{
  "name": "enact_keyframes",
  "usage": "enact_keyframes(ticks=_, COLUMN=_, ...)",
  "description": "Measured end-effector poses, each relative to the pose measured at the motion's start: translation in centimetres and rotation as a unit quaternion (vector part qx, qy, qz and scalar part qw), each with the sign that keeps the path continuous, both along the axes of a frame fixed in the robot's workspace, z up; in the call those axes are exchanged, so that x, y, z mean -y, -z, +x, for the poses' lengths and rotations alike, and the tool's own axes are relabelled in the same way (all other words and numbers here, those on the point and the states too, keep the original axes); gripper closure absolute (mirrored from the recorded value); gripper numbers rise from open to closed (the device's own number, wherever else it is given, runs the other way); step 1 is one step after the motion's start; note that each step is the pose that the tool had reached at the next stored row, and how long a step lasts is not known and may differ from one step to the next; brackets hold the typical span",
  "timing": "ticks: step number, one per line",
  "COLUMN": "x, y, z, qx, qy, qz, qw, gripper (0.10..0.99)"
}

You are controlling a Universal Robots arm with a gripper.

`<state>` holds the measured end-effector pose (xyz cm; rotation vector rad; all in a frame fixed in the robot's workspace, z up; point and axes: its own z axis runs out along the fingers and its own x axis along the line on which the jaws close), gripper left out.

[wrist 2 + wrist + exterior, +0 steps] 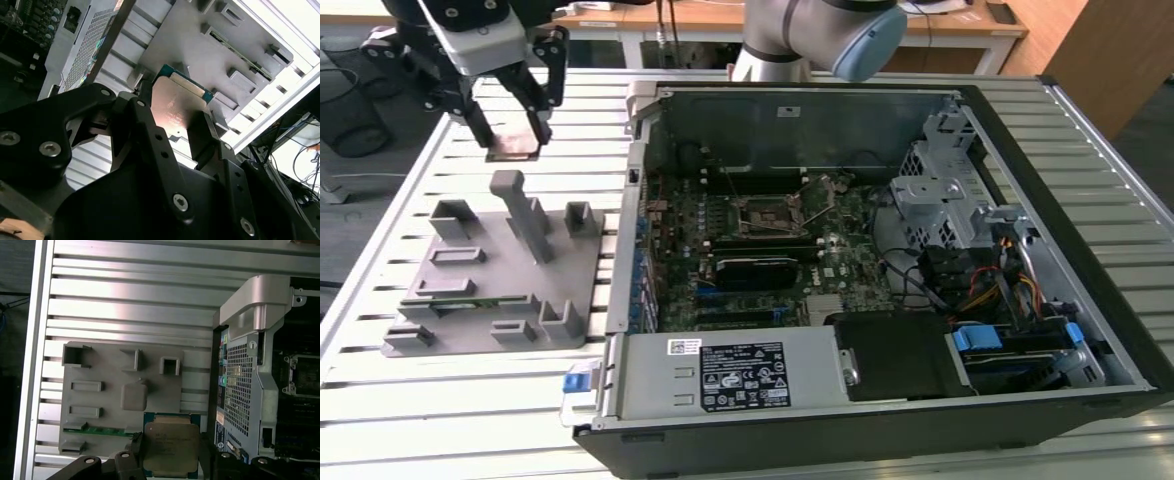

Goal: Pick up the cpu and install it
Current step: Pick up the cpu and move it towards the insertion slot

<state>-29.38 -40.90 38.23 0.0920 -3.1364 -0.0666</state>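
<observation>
My gripper (514,135) hangs above the slatted table at the exterior view's upper left, shut on the cpu (515,143), a small flat square chip held level between the two black fingers. In the first wrist view the cpu (171,448) shows its silvery top and green rim, with the gripper (171,452) clamped on two opposite edges. The second wrist view shows the cpu (176,107) from below, in the gripper (172,117). The black socket frame (767,213) sits open on the motherboard inside the computer case (640,180), well to the exterior view's right of the gripper.
A grey plastic fixture (500,275) with raised blocks and posts lies on the slatted table (400,200) just below the gripper; a green memory stick (102,430) rests in one of its slots. The case holds a power supply (734,375), drive cage (947,190) and cables.
</observation>
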Motion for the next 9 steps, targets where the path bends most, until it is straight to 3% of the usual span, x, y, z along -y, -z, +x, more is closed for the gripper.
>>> enact_keyframes(ticks=9, x=-0.06, y=0.01, z=2.0, qx=0.0, qy=0.0, qz=0.0, qw=1.0, gripper=0.557)
